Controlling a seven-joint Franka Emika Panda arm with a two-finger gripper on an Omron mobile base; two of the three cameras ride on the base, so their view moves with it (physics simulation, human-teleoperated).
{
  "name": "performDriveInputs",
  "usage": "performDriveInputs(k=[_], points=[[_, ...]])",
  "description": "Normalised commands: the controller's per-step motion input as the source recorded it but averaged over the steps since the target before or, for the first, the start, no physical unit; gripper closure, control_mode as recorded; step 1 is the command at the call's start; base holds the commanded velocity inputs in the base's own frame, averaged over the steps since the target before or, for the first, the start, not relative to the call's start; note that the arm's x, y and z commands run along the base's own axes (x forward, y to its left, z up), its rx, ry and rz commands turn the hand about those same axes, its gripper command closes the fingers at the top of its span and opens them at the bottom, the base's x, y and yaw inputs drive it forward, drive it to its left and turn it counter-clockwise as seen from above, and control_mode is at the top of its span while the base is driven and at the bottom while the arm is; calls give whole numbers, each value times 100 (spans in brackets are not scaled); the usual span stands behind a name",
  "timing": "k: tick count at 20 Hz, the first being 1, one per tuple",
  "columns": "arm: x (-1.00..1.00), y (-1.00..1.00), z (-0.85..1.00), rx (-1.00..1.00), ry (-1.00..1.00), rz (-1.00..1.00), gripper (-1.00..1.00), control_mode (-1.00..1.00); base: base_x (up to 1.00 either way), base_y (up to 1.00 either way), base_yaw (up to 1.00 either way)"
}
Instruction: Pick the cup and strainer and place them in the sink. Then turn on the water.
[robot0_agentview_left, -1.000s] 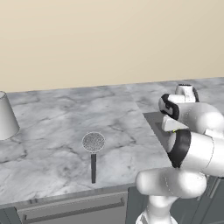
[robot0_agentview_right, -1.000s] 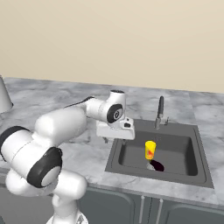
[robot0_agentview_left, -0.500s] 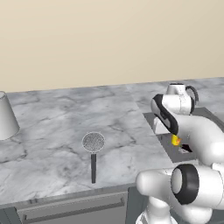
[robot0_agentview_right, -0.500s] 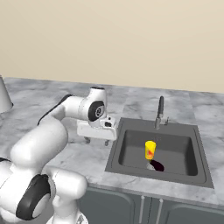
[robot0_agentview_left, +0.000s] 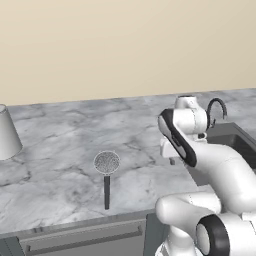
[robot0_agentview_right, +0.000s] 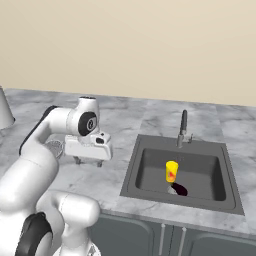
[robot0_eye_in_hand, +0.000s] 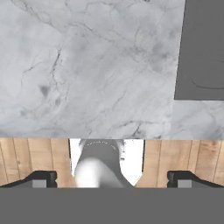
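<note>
I see the strainer (robot0_agentview_left: 106, 170) lying flat on the marble counter (robot0_agentview_left: 55, 145), its long axis running front to back: mesh head toward the wall, dark handle toward the counter's front edge. The cup (robot0_agentview_right: 171, 171) stands upright inside the sink (robot0_agentview_right: 131, 172), below the tap (robot0_agentview_right: 183, 128). My gripper (robot0_agentview_right: 86, 161) hangs empty with jaws spread wide over the counter between strainer and sink; since a second ago the arm has swung left, away from the basin.

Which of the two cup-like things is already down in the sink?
The small yellow cup, standing upright in the dark sink. The bigger pale grey cone-shaped one sits on the marble counter, far off to the side.
</note>
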Motion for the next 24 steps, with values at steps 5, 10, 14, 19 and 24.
performDriveInputs(k=[5, 10, 14, 19, 24], points=[[-26, 55, 0, 0, 0, 0, -100, -100, 0, 0, 0], [-16, 53, 0, 0, 1, 0, -100, -100, 0, 0, 0], [-3, 54, 6, 0, 3, 0, -100, -100, 0, 0, 0], [0, 56, 0, 0, 3, 0, -100, -100, 0, 0, 0], [0, 57, 0, 0, 1, 0, -100, -100, 0, 0, 0]])
